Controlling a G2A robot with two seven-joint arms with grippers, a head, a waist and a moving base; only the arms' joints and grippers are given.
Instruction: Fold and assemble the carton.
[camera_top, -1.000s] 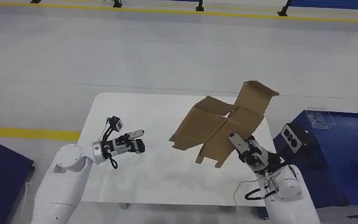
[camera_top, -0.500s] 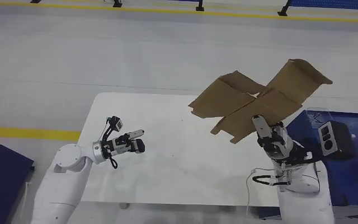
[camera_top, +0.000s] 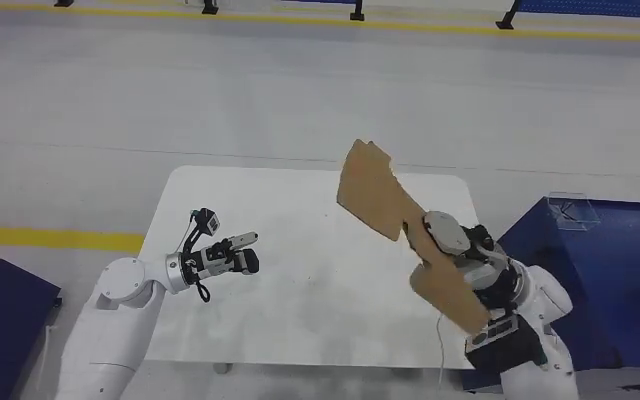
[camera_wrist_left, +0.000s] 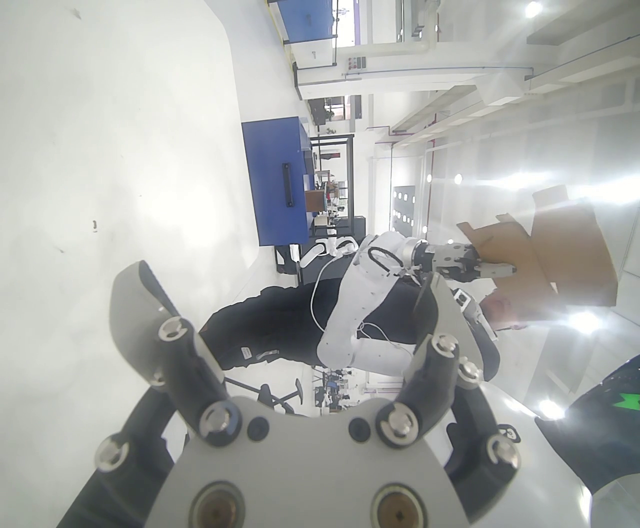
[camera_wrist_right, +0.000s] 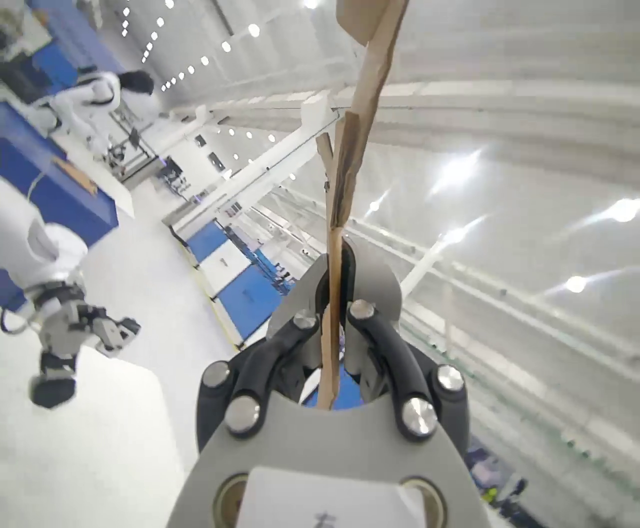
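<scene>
Two arms work at the white table (camera_top: 280, 310). On the left, at about 9 o'clock on the tabletop in the top view, the left arm is bent at the elbow beside the near-left corner, and its forearm points toward 3 o'clock. The left gripper (camera_top: 251, 250) sits over the table's left part. Its own wrist view shows the left gripper (camera_wrist_left: 282, 285) spread wide, with nothing between the two grey fingers (camera_wrist_left: 135, 295).

On the right, at about 4 o'clock on the table, the right arm is raised above the right edge with its wrist turned upward. The right gripper (camera_top: 432, 228) is clamped on the carton (camera_top: 370, 190), and the fingers are closed tight on a thin cardboard edge. In the right wrist view the carton (camera_wrist_right: 350, 150) runs edge-on straight out from between the fingers of the right gripper (camera_wrist_right: 337, 260).

The carton is unassembled brown cardboard, lifted clear of the tabletop and tilted. From the grip, one panel reaches toward 11 o'clock above the table's far-right part. Another panel hangs toward 5 o'clock, short of the near-right corner. The left wrist view shows the right gripper (camera_wrist_left: 492, 270) at the edge of the carton (camera_wrist_left: 565, 250), high above the table. A blue cabinet (camera_top: 590, 260) stands at 3 o'clock beside the table.
</scene>
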